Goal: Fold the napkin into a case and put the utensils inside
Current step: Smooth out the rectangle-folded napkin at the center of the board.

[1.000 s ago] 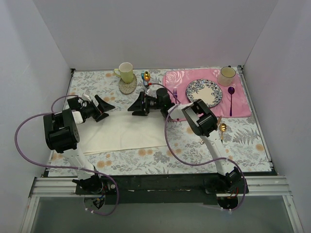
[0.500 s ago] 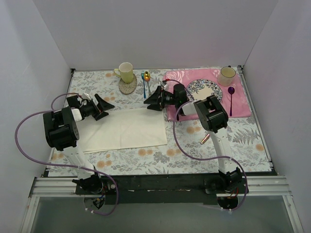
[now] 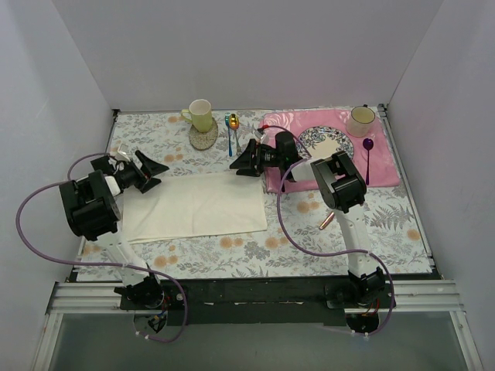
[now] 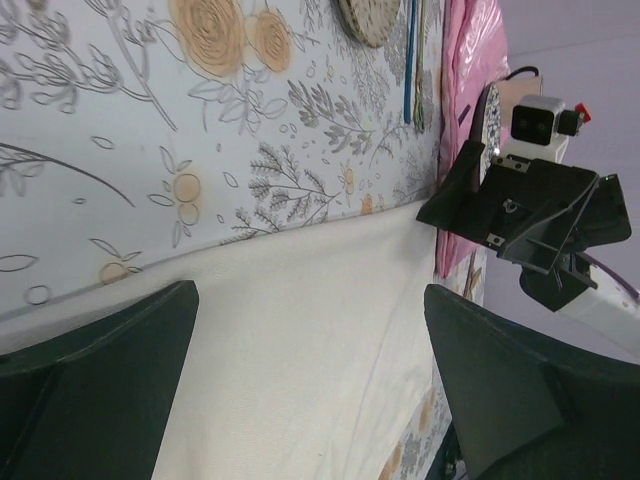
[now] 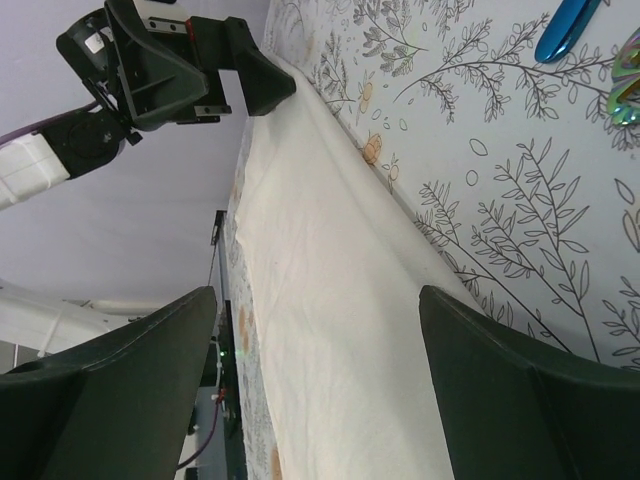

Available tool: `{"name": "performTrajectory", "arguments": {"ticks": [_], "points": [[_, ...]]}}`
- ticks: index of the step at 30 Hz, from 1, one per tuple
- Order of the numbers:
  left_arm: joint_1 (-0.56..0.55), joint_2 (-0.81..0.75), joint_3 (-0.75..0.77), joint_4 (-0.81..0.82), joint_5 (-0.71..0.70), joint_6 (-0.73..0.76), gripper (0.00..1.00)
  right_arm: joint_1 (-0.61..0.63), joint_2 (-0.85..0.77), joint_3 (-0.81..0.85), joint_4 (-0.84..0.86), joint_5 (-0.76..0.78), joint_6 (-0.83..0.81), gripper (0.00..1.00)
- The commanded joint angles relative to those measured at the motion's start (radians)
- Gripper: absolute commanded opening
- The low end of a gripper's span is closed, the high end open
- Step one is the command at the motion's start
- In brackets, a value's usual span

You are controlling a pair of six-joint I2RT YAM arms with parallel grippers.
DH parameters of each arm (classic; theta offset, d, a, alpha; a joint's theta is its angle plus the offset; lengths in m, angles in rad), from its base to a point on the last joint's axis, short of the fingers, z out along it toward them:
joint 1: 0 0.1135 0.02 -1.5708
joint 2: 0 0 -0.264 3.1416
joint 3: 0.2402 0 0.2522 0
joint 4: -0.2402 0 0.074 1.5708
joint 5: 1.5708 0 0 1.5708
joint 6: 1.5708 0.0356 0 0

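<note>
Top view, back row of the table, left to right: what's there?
mug → blue-handled spoon → plate → cup

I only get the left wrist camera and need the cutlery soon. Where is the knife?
Observer: The knife lies on the tablecloth beside the right arm, on the near side of the pink placemat, partly hidden.
Operator: Is the whole napkin flat?
Observer: The top view shows the napkin as one flat rectangle, no edge lifted.
Operator: Where on it is my gripper?
Observer: The left gripper is at its far left corner.
</note>
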Motion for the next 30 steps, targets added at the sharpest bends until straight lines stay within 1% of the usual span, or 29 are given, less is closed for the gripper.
{"name": "performTrajectory", "arguments": {"ticks": [1, 7, 10, 15, 17, 21, 22, 23, 24, 25, 26, 27, 28, 29, 30], "points": [[0.056, 0.005, 0.001, 0.044, -0.055, -0.004, 0.98, -0.034, 0.014, -0.02, -0.172, 0.036, -0.108, 0.91], [0.11, 0.002, -0.018, 0.078, -0.177, 0.004, 0.98, -0.035, 0.014, -0.017, -0.187, 0.038, -0.125, 0.91], [0.116, -0.023, -0.032, 0.084, -0.254, 0.022, 0.98, -0.034, 0.014, -0.016, -0.193, 0.035, -0.128, 0.91], [0.118, -0.089, -0.058, 0.107, -0.337, 0.048, 0.98, -0.031, 0.01, -0.011, -0.205, 0.032, -0.143, 0.91], [0.119, -0.112, -0.064, 0.113, -0.357, 0.069, 0.98, -0.026, 0.001, -0.006, -0.212, 0.029, -0.157, 0.91], [0.106, -0.204, -0.059, 0.111, -0.323, 0.148, 0.98, -0.006, -0.035, 0.001, -0.213, 0.009, -0.195, 0.9], [0.086, -0.253, -0.039, 0.076, -0.319, 0.171, 0.98, 0.0, -0.059, 0.006, -0.212, 0.003, -0.206, 0.9], [0.075, -0.271, -0.024, 0.043, -0.32, 0.241, 0.98, 0.012, -0.073, 0.009, -0.213, -0.008, -0.217, 0.9], [0.063, -0.291, -0.006, 0.003, -0.337, 0.279, 0.98, 0.018, -0.087, 0.021, -0.212, -0.014, -0.238, 0.9], [0.037, -0.322, 0.02, -0.105, -0.351, 0.333, 0.98, 0.024, -0.116, 0.027, -0.221, -0.019, -0.255, 0.9], [0.024, -0.336, 0.065, -0.176, -0.366, 0.429, 0.98, 0.034, -0.133, 0.033, -0.227, -0.028, -0.274, 0.9], [0.011, -0.35, 0.082, -0.23, -0.418, 0.476, 0.98, 0.038, -0.148, 0.043, -0.233, -0.03, -0.315, 0.9], [-0.014, -0.369, 0.097, -0.339, -0.444, 0.516, 0.98, 0.041, -0.18, 0.049, -0.263, -0.03, -0.343, 0.9], [-0.023, -0.376, 0.129, -0.402, -0.467, 0.552, 0.98, 0.046, -0.194, 0.056, -0.288, -0.027, -0.373, 0.9], [-0.029, -0.38, 0.143, -0.465, -0.48, 0.623, 0.98, 0.051, -0.206, 0.063, -0.317, -0.021, -0.416, 0.9]]}}
